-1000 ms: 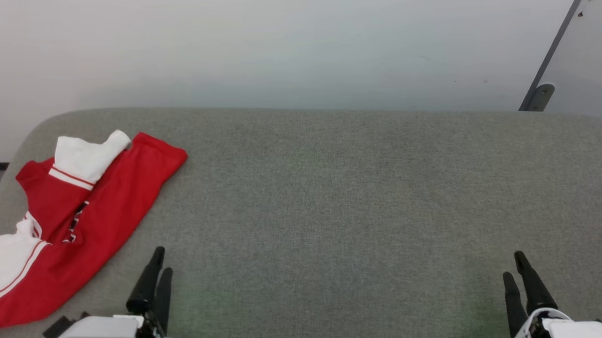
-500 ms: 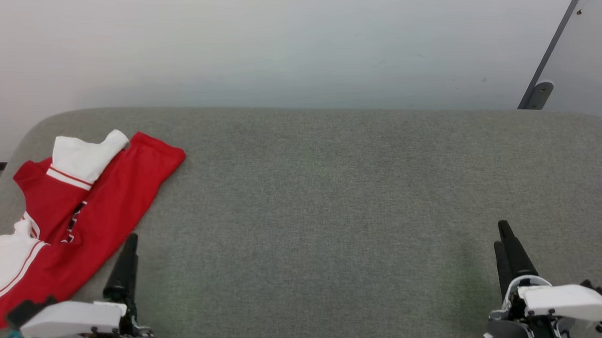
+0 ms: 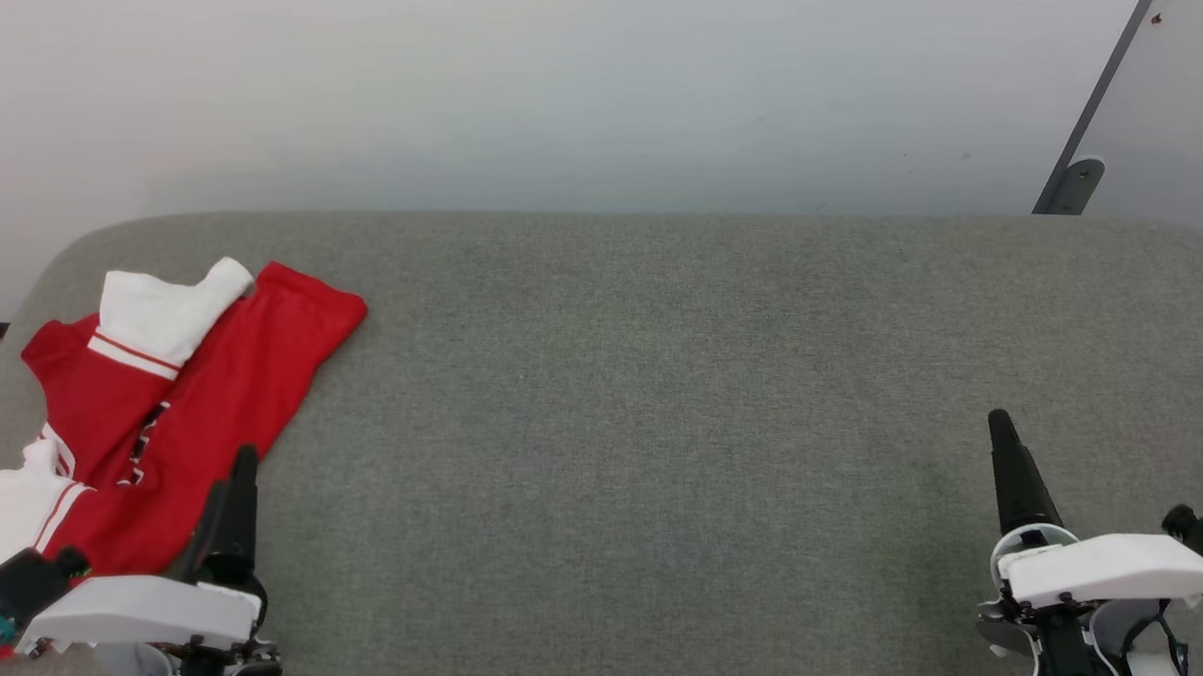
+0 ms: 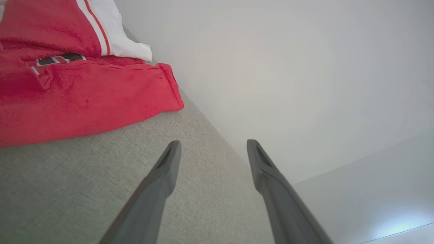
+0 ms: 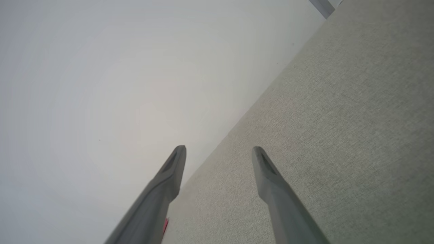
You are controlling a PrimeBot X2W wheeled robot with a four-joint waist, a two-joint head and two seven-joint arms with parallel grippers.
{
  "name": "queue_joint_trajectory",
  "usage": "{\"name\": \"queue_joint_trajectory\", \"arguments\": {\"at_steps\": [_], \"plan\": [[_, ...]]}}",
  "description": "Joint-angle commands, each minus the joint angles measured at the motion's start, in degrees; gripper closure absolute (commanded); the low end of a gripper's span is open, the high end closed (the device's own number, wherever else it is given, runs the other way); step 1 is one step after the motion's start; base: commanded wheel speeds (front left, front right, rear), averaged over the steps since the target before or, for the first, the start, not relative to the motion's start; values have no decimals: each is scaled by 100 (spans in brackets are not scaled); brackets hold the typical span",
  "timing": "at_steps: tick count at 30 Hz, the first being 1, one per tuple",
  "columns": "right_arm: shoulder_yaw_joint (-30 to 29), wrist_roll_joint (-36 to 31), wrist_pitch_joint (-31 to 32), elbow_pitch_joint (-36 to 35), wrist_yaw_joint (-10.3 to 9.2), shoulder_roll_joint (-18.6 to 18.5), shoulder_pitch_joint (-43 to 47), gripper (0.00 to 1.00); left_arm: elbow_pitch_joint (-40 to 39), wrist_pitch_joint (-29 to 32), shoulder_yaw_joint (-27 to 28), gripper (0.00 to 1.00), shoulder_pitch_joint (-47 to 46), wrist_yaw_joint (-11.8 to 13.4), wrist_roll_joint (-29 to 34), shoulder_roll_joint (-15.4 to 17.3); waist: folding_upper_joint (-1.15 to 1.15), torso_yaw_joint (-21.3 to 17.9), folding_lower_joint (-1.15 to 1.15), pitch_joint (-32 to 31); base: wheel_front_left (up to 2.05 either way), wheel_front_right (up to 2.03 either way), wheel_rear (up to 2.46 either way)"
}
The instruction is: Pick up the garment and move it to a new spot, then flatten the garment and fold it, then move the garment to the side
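Head view: one garment (image 3: 209,394), two pincers (image 3: 234,467) (image 3: 1002,424)

Red garment (image 3: 260,366), white sleeves (image 3: 167,313) with red-and-white stripe trim, dark print (image 3: 148,440), speckled grey surface (image 3: 658,430), pale wall (image 3: 571,77)

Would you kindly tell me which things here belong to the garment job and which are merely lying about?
Job in hand:
garment, crumpled at far left
left gripper, open
right gripper, open

Just there:
grey padded surface
white wall
grey bracket, upper right
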Motion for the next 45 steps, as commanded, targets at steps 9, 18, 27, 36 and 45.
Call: {"name": "queue_joint_trajectory", "arguments": {"at_steps": [9,18,27,36,45], "plan": [[71,-1464,-215,20,36,-7,-409,0,-201,-214,-72,0,-126,-12,1355,217,0,-17,0,19,0,0,0],[93,-2639,-364,59,39,-9,-528,0,-253,-362,-171,0,-90,6,2278,274,0,-30,0,17,0,0,0],[156,-3301,-516,109,43,-12,-568,0,-308,-517,-252,0,-31,16,2968,321,0,-39,0,4,0,0,0],[164,-3791,-657,203,47,-15,-607,0,-378,-658,-344,0,77,15,3541,343,0,-60,0,-5,0,0,0],[70,-4236,-787,314,46,-18,-644,0,-373,-791,-341,0,175,13,4008,360,0,-74,0,-21,0,0,0]]}}
